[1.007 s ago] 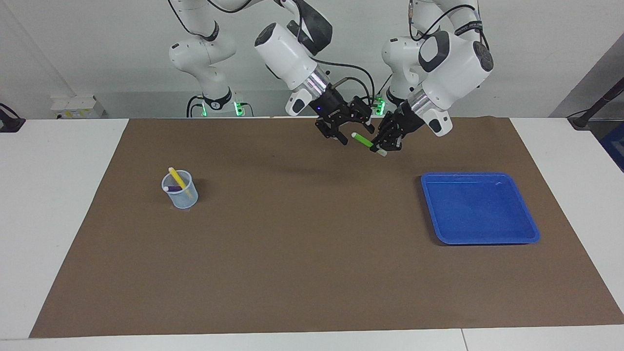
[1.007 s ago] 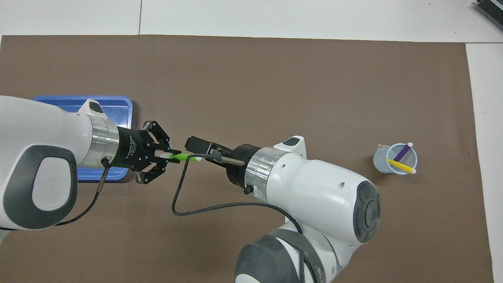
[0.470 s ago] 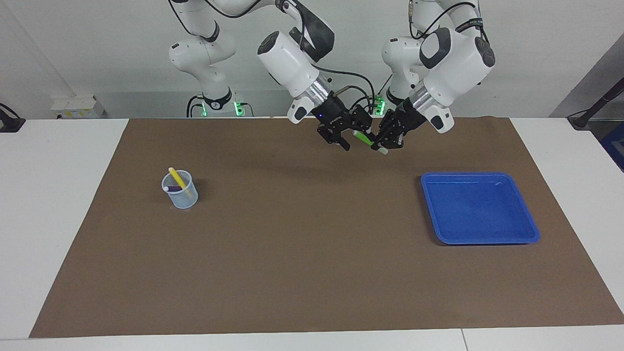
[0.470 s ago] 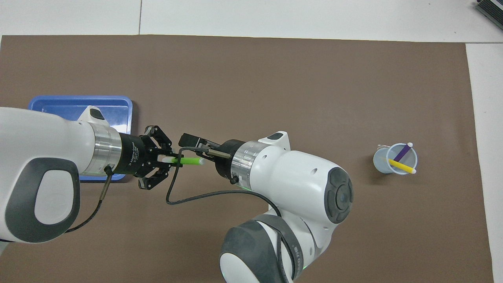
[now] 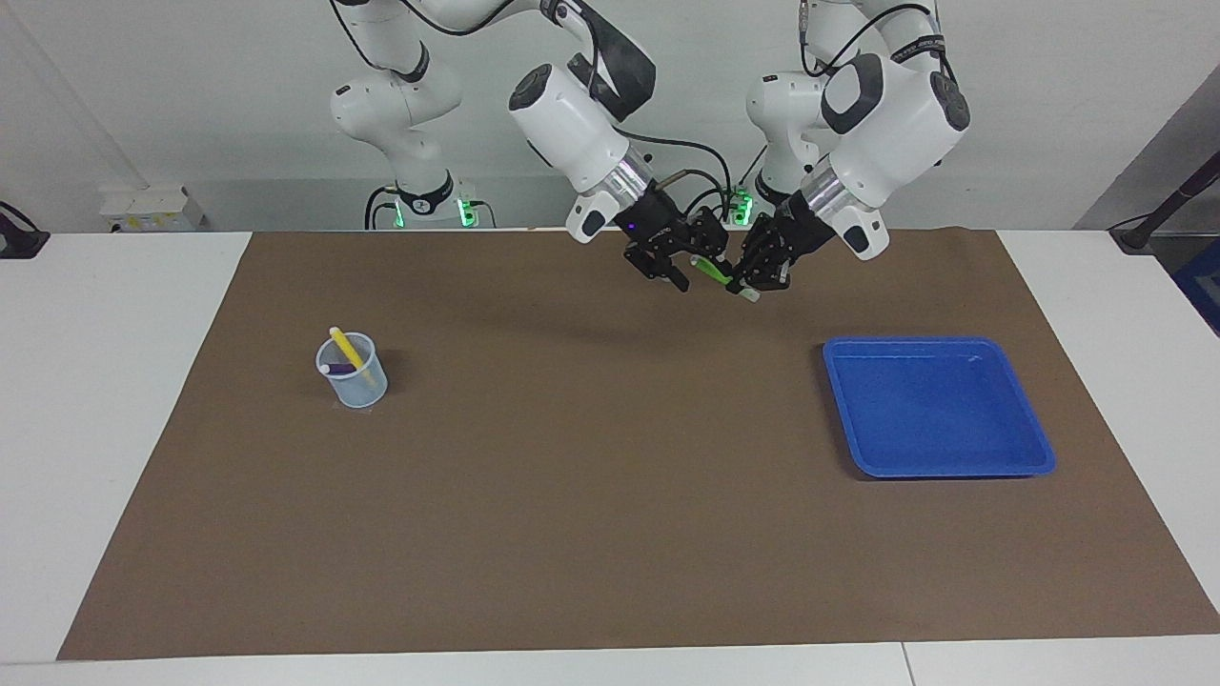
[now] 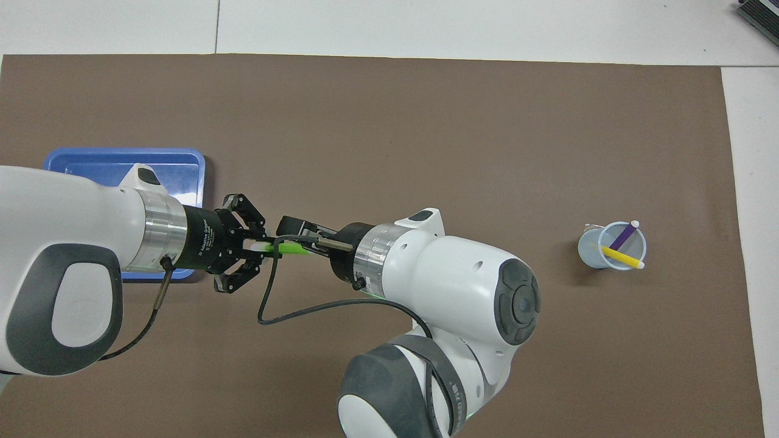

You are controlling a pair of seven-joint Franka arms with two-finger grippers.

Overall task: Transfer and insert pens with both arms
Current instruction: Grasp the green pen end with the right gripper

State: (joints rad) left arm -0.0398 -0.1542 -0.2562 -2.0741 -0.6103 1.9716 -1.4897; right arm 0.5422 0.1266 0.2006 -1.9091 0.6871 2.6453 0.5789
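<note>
My left gripper (image 5: 753,284) is shut on the whitish cap end of the green pen (image 5: 713,272) and holds it in the air over the mat, close to the robots' edge. In the overhead view the left gripper (image 6: 255,247) holds the green pen (image 6: 293,248) level. My right gripper (image 5: 694,268) is open, its fingers on either side of the pen's free end; in the overhead view the right gripper (image 6: 299,242) covers that end. The yellow pen (image 5: 344,348) and the purple pen (image 5: 339,368) stand in a clear cup (image 5: 356,384) toward the right arm's end.
A blue tray (image 5: 939,405) lies on the brown mat (image 5: 591,457) toward the left arm's end, partly under the left arm in the overhead view (image 6: 109,159). The green-lit bases (image 5: 419,205) of my two white arms stand at the robots' edge.
My right gripper has moved in toward the left gripper and now has the green pen's free end between its fingers. The left gripper has lifted slightly with the pen.
</note>
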